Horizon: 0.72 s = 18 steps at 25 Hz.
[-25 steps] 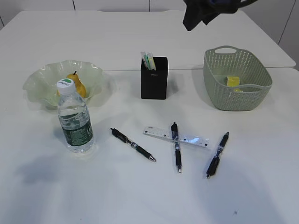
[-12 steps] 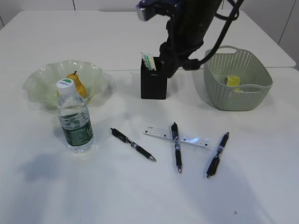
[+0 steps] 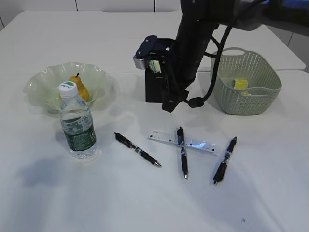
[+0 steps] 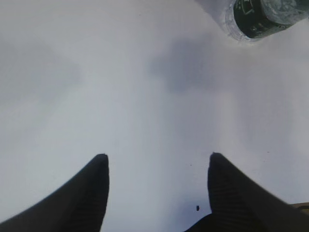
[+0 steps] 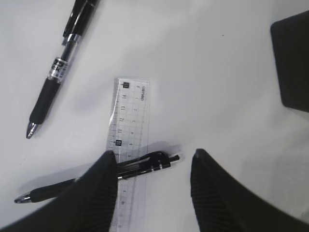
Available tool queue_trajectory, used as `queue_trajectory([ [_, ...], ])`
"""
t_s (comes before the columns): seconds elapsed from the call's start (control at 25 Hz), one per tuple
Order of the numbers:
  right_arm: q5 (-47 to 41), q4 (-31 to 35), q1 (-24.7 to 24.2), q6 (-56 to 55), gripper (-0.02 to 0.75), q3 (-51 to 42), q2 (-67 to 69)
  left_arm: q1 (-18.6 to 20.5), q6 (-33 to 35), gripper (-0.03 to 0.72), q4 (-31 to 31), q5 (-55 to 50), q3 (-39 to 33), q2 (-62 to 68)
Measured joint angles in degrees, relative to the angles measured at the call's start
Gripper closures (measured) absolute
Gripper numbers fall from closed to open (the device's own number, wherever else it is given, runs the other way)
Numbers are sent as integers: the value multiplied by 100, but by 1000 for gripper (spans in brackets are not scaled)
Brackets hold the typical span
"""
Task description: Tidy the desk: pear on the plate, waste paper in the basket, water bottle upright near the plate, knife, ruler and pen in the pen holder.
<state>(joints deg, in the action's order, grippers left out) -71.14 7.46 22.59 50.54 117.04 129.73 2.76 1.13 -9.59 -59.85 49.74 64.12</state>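
The yellow pear (image 3: pixel 80 88) lies in the pale-green plate (image 3: pixel 39 81). Beside the plate the water bottle (image 3: pixel 77 123) stands upright. Yellow waste paper (image 3: pixel 240 83) sits inside the basket (image 3: pixel 247 99). The clear ruler (image 3: pixel 193 143) (image 5: pixel 129 121) lies flat with a black pen (image 3: pixel 182 153) (image 5: pixel 145 166) across it. Two more pens (image 3: pixel 138 150) (image 3: pixel 224 160) lie either side. My right gripper (image 3: pixel 169 105) (image 5: pixel 154 153) hangs open above the ruler and crossing pen, partly hiding the black pen holder (image 3: pixel 154 91). My left gripper (image 4: pixel 158 156) is open over bare table. The knife is out of view.
White-and-green sticks (image 3: pixel 152 63) poke out of the pen holder. The bottle's base (image 4: pixel 263 17) shows at the top right of the left wrist view. The holder's dark side (image 5: pixel 292 63) stands behind the right gripper. A table seam runs behind the holder.
The right arm has swung down from the top of the exterior view to the front of the pen holder, low over the ruler. Objects on the table have not moved.
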Motion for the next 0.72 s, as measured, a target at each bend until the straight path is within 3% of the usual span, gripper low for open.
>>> queue_trajectory([
  [0.32, 52, -90, 87, 133, 368, 0, 367, 0, 0, 232, 63, 86, 0, 0],
  [0.72, 91, -746, 429, -769, 369, 0, 784, 0, 4, 232, 63, 211, 0, 0],
])
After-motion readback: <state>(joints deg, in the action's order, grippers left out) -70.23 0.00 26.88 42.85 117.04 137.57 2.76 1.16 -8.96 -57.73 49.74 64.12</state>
